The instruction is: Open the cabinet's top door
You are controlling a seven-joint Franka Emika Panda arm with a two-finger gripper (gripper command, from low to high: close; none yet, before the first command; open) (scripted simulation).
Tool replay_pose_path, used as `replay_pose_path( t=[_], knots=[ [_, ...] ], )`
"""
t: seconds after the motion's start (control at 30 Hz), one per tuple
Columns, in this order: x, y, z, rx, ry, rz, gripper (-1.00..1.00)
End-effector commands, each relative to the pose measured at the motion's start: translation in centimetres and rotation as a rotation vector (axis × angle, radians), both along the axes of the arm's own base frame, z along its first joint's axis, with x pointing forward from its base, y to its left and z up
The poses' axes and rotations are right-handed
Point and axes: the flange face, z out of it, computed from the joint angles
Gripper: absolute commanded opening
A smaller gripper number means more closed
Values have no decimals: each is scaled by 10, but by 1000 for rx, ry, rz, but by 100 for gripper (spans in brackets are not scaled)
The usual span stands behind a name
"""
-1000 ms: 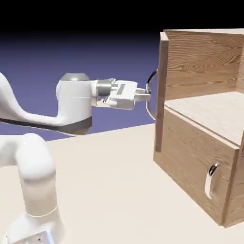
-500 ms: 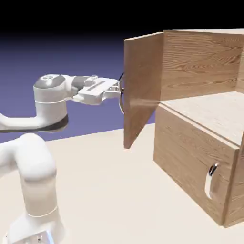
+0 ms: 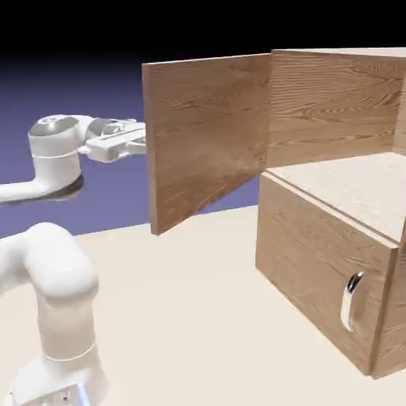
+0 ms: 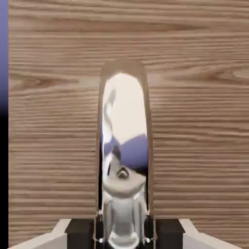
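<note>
The gripper sits at the bottom centre of the hand view. Its two dark finger pads stand to either side of the long curved silver handle, and the jaws are drawn in narrow against it, so the handle is clamped between them. The handle rises from between the pads up the middle of the frame as a polished arch. Its mirror surface reflects the pale table and the blue-violet backdrop.

Behind the handle, the wood grain of the top door fills nearly the whole hand view. A thin strip of backdrop shows along the left edge.

In the exterior view, the top door occupies the upper centre of the frame. It is swung wide out from the cabinet, with its hinged edge at the cabinet's front corner and its free edge toward the left. The white arm reaches in from the left, and the gripper meets the door's free edge at upper left. The fingertips and the handle are hidden behind the panel in this view.

The cabinet stands at the right of the frame on the table. Its upper compartment is exposed. The lower panel is flush and closed, with its small handle at lower right.
</note>
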Motion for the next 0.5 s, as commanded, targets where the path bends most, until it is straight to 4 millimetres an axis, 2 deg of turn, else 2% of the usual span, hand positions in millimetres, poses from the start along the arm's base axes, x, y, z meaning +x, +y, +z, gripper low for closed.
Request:
replay_pose_path(
  t=[0.0,0.23,0.47],
  knots=[
    [-3,11,0,0,0,-23,-100],
    [-14,87,0,0,0,-180,-100],
    [-14,154,0,0,0,-317,-100]
  ],
)
